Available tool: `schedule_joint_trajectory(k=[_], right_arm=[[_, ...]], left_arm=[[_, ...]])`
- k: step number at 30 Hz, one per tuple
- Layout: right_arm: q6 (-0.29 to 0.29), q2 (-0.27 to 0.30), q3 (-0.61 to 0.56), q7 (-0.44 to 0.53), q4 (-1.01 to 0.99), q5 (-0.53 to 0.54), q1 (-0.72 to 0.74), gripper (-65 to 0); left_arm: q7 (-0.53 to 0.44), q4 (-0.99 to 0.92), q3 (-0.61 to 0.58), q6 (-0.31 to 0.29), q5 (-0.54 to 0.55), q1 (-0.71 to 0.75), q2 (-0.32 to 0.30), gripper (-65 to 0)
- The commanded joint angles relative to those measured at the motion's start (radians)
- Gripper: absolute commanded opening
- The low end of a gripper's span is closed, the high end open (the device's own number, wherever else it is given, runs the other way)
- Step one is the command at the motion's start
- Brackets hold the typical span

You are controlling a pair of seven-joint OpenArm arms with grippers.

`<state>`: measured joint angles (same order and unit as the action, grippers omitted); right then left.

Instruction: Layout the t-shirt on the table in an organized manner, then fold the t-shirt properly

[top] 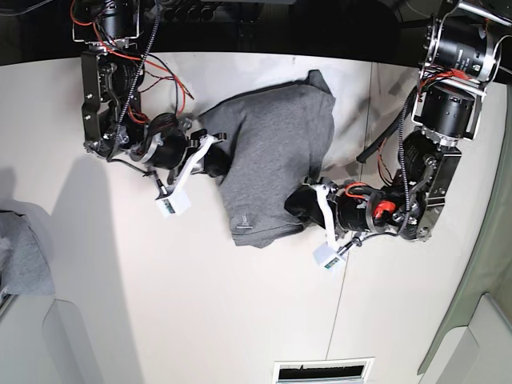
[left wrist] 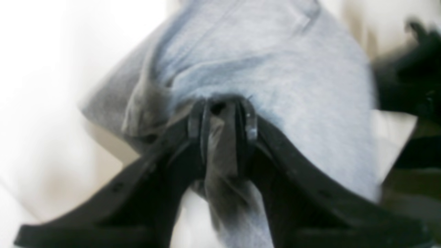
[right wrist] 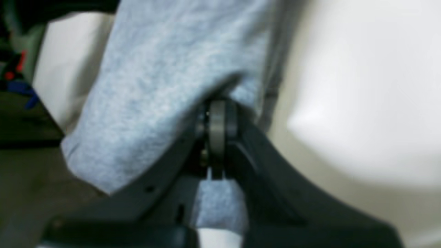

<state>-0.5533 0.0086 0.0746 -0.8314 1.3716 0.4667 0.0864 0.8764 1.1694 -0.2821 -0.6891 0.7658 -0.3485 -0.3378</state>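
T-shirt [top: 272, 160] bunched mid-tabletop [top: 120, 280], long axis far-to-near, pinched on opposite side edges: right end effector [top: 214, 157] clamped at scene-left, left end effector [top: 308, 204] at scene-right, nearer.

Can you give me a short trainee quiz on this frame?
1. True or false: the right claw is shut on the t-shirt.
2. Which claw grips the shirt edge nearer the pale printed mark? A) left claw B) right claw
3. Fill in: the shirt lies bunched on the white ____.

Key: 1 true; 2 B; 3 table.
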Motion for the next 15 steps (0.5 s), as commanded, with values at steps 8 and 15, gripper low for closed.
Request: schedule_joint_trajectory(k=[8, 15], right_arm=[[-0.011, 0.068, 0.044, -0.05, 0.094, 0.113, -0.034, -65.0], [-0.011, 0.185, 0.044, -0.09, 0.236, 0.175, -0.221, -65.0]], left_arm=[[0.039, 0.315, 0.008, -0.009, 0.139, 0.096, -0.209, -50.2], [0.077, 0.512, 0.14, -0.009, 0.22, 0.381, -0.332, -50.2]])
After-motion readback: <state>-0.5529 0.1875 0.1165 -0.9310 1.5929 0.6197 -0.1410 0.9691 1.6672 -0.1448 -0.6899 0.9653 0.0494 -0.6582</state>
